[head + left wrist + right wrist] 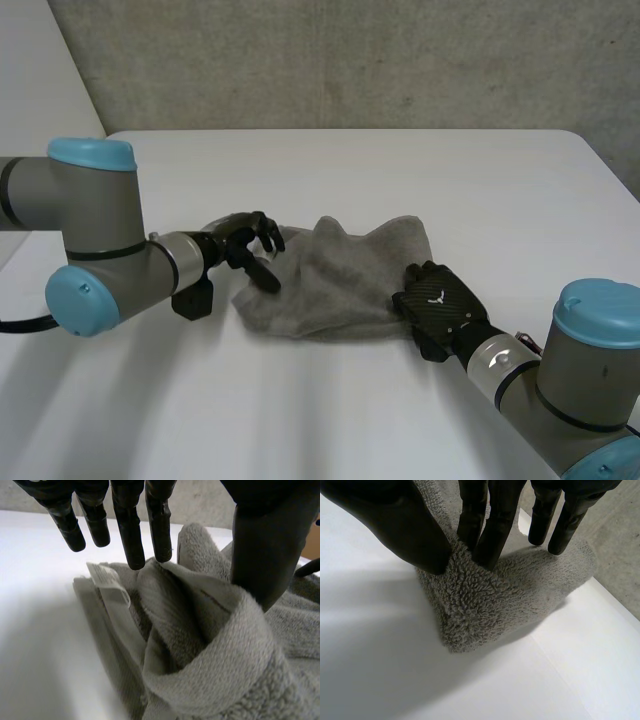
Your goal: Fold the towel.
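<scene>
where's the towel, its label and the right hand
towel [335, 290]: head view, middle of the grey cloth
label [109, 585]: left wrist view, middle of the white tag near the fingertips
right hand [438, 298]: head view, back of the hand
</scene>
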You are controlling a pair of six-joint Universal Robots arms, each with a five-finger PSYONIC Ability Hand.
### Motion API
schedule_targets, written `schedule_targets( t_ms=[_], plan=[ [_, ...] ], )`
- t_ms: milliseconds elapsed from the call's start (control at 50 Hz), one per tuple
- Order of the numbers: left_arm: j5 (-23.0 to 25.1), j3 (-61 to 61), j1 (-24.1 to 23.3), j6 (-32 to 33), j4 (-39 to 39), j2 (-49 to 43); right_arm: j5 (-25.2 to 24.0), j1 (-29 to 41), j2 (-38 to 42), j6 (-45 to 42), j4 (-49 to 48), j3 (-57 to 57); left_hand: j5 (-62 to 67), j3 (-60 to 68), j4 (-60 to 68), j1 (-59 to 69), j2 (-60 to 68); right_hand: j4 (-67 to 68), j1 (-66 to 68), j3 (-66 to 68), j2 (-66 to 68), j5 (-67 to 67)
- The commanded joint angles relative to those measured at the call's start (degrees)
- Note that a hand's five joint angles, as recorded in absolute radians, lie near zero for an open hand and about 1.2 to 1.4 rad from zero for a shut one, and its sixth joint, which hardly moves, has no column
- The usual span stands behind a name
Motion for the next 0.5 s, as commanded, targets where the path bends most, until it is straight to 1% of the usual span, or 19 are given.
schedule_targets(
  t_ms=[20,220,320,500],
  plan=[
    [-0.34,0.17,0.19,0.22,0.15,-1.65,0.0,0.0,-0.01,-0.09,0.0,0.02,0.12,-2.83,-3.18,0.35,0.47,-3.32,7.06,-1.33,3.9,3.97],
    [-3.32,0.78,0.36,5.4,0.15,-2.44,0.18,0.0,0.17,-1.93,0.09,0.11,0.12,-2.83,-3.18,0.35,0.47,-3.32,7.06,-1.33,3.9,3.97],
    [-3.42,0.87,1.16,5.67,0.68,-2.09,0.18,-0.09,0.35,-1.93,0.0,0.02,-0.04,-2.83,-3.18,0.18,0.3,-3.32,7.06,-1.33,3.9,3.97],
    [-3.5,0.08,1.16,5.67,0.94,-1.83,0.18,0.0,0.43,-1.93,0.0,0.02,-1.89,-2.83,-3.18,-1.67,-1.55,-3.32,7.06,-1.33,3.9,3.97]
  ],
)
